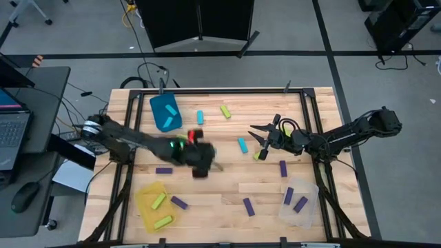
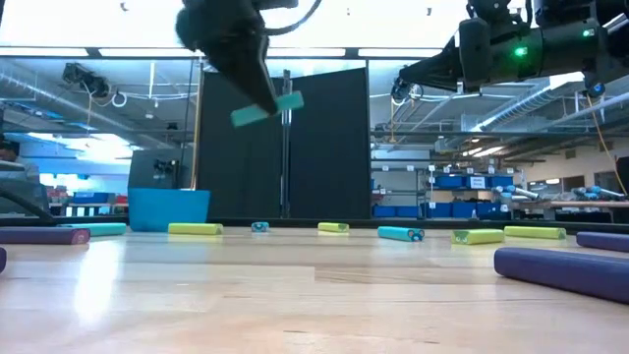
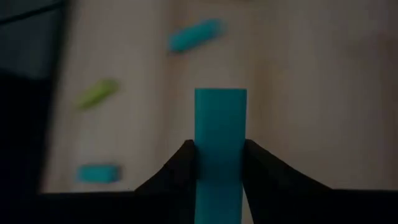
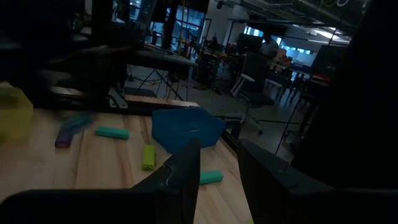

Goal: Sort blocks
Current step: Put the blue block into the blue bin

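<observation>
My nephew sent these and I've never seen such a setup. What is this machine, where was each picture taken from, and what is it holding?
Two dark robot arms work at a wooden table, sorting small coloured bars into bins. One picture looks straight down, one looks level across the tabletop, and two come from cameras on the arms' wrists. Cyan, lime and purple bars lie scattered on the table; a teal bin, a yellow bin and a clear bin stand near its edges. The left gripper is closed on a cyan rectangular bar, lifted above the table. The right gripper is slightly open and empty.

Table: wooden table (image 1: 227,196).
On it: blocks (image 1: 242,145), teal bin (image 1: 165,112), yellow bin (image 1: 153,207), clear bin (image 1: 298,203).
</observation>
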Robot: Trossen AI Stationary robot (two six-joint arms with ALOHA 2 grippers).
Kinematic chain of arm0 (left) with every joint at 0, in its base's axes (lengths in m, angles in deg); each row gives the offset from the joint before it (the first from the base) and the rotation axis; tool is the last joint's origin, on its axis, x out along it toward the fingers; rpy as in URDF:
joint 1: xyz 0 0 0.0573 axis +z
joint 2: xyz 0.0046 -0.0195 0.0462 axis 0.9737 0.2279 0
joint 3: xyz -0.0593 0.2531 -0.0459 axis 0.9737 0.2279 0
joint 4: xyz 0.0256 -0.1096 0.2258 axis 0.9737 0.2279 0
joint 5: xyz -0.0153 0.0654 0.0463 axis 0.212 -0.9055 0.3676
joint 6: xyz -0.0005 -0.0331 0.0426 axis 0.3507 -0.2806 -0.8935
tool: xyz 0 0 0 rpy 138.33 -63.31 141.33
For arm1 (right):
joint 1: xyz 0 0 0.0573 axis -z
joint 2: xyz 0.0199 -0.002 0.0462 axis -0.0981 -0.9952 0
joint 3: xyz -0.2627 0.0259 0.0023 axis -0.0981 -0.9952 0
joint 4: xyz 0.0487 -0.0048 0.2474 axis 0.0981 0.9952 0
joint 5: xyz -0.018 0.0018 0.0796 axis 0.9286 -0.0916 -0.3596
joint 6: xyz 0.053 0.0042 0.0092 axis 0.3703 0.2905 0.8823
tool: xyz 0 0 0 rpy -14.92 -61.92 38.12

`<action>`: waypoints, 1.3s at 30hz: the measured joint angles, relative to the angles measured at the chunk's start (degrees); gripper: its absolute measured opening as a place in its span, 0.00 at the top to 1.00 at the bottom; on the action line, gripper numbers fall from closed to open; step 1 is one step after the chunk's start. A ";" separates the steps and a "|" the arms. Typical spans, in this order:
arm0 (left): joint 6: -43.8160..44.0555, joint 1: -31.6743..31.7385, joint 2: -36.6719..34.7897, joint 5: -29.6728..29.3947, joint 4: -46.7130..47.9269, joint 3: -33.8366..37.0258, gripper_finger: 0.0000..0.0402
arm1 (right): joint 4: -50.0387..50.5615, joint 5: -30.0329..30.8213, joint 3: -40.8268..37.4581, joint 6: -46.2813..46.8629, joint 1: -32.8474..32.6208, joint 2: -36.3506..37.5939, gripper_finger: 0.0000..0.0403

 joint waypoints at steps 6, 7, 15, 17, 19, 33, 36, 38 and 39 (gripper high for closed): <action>4.30 9.94 -6.85 -3.47 0.58 3.85 0.75 | 0.04 -0.45 0.00 0.02 -0.16 0.00 0.70; 5.77 12.14 -7.70 -3.59 1.12 4.52 0.75 | 0.08 -0.48 0.00 0.02 -0.27 0.00 0.70; 11.34 29.30 -10.98 -0.94 5.21 11.30 0.75 | 0.11 -0.66 0.00 -0.02 -1.74 0.00 0.70; 11.32 32.83 -11.49 0.63 4.20 12.96 0.75 | 0.11 -0.68 0.00 -0.22 -1.92 0.00 0.70; 10.54 35.53 -12.05 1.50 2.76 14.44 0.75 | 0.09 -0.69 0.00 -0.22 -2.10 0.00 0.70; 6.99 50.30 -12.18 5.84 2.43 20.30 0.68 | -0.04 -1.07 0.00 0.20 -3.67 0.00 0.70; 6.99 50.08 -12.16 5.10 1.91 20.33 0.56 | -0.04 -1.07 0.00 0.21 -3.67 0.00 0.70; 6.70 49.73 -12.18 4.94 1.62 20.33 0.49 | -0.04 -1.07 0.00 0.42 -3.67 0.00 0.70; 6.36 49.70 -12.26 4.95 1.41 20.33 0.46 | -0.04 -1.07 0.00 0.68 -3.67 0.00 0.70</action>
